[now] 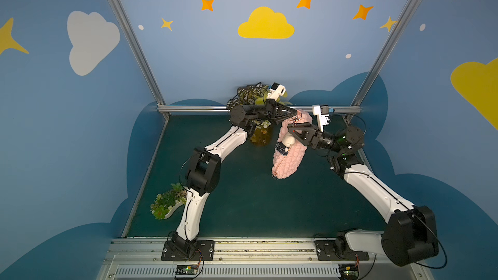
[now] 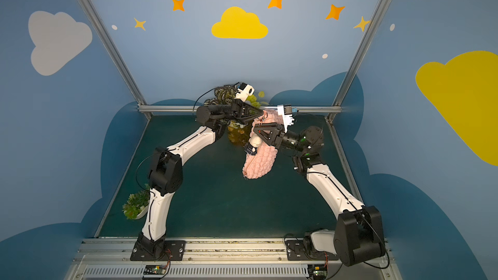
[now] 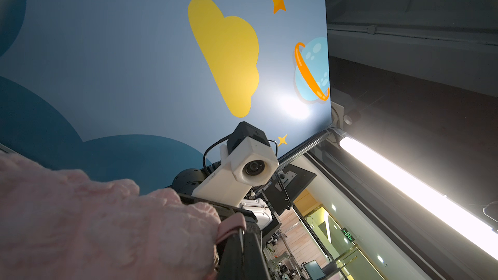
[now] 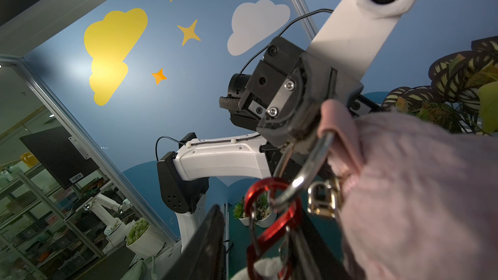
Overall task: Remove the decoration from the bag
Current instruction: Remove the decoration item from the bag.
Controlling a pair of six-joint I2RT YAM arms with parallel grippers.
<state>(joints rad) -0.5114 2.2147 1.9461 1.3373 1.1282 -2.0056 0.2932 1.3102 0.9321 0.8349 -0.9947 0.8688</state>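
Note:
The pink puffy bag (image 1: 292,154) (image 2: 262,160) hangs above the green table, lifted by one top corner. My left gripper (image 1: 295,115) (image 3: 242,235) is shut on the bag's pink loop (image 3: 231,227) at that corner. The decoration (image 1: 287,141) (image 2: 254,141), a cream doll in a dark skirt, dangles against the bag on a red carabiner (image 4: 269,211) hooked to a metal ring (image 4: 304,176). My right gripper (image 1: 290,129) (image 4: 261,246) is open. The carabiner sits between its fingers (image 4: 210,243) with a gap on one side.
An amber vase of foliage (image 1: 260,136) stands just behind my left gripper by the back rail (image 1: 194,108). A white planter of succulents (image 1: 167,206) sits near the left arm's base. Blue walls close in the table on three sides.

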